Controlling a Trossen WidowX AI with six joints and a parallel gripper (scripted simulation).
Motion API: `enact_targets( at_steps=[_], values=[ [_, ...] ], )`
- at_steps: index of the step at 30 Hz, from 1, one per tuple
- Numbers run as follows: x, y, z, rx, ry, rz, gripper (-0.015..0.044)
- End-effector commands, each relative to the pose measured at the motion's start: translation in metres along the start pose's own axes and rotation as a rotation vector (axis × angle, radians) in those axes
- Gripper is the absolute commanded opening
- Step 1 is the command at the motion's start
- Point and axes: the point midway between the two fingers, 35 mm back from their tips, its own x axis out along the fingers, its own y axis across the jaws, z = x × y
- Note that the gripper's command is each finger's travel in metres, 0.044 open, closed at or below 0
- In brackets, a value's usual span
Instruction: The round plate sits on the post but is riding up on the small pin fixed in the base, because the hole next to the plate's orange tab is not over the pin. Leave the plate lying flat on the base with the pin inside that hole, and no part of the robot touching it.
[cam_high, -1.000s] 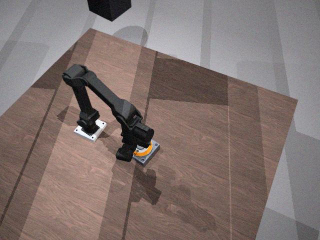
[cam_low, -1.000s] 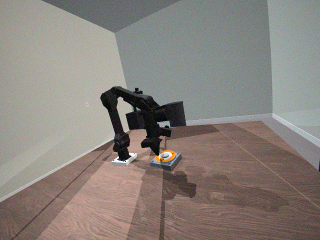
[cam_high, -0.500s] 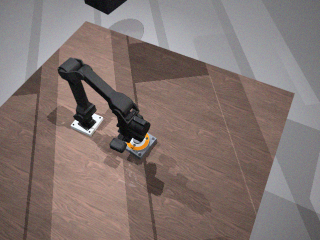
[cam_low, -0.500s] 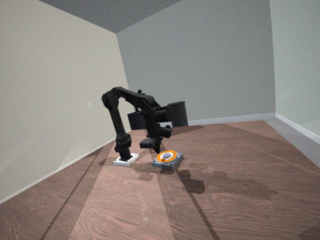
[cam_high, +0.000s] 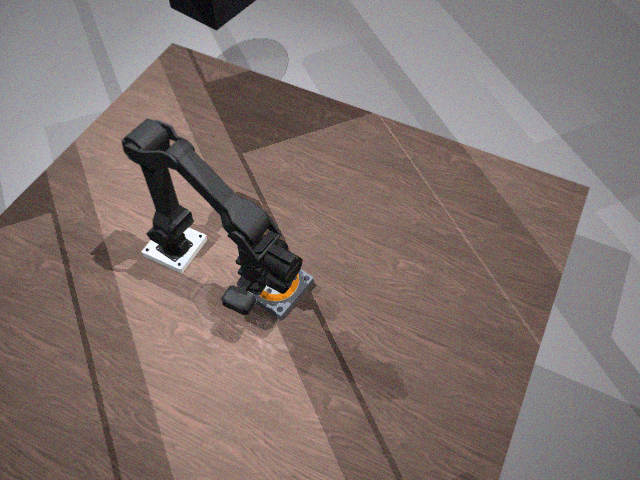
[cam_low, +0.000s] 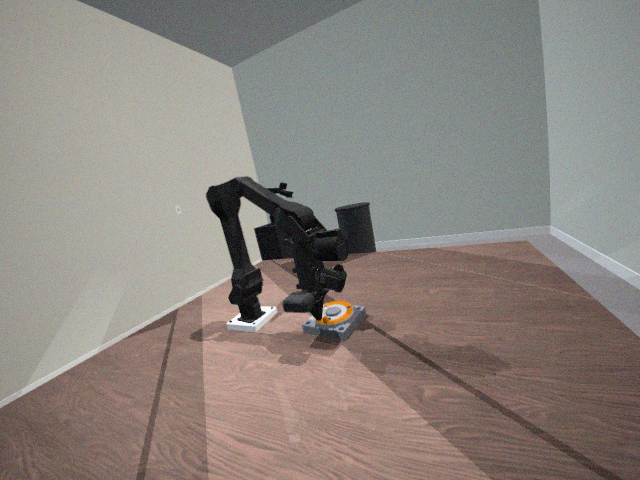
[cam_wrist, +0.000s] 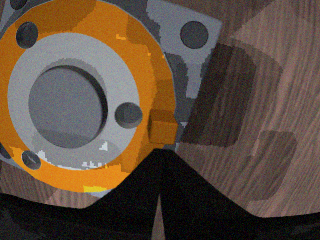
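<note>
The round plate, an orange ring with a pale centre, sits around the grey post on the grey base. Its orange tab is at the ring's right in the wrist view. Beside the tab is a hole; I cannot tell whether the pin is inside. The plate stands a little above the base in the exterior view; its tilt is unclear. My gripper is shut and empty, its tips close beside the tab; contact is unclear.
The arm's white mounting plate stands left of the base. The base has dark corner holes, one near the tab side. A dark cylinder and a dark box stand farther back.
</note>
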Motion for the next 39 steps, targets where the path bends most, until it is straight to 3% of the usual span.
enact_targets(
  at_steps=[1,39],
  values=[
    [0.000,-0.001,0.006,0.005,-0.006,0.002,0.0000],
    [-0.001,0.011,0.053,0.005,-0.010,0.004,0.0000]
  ],
)
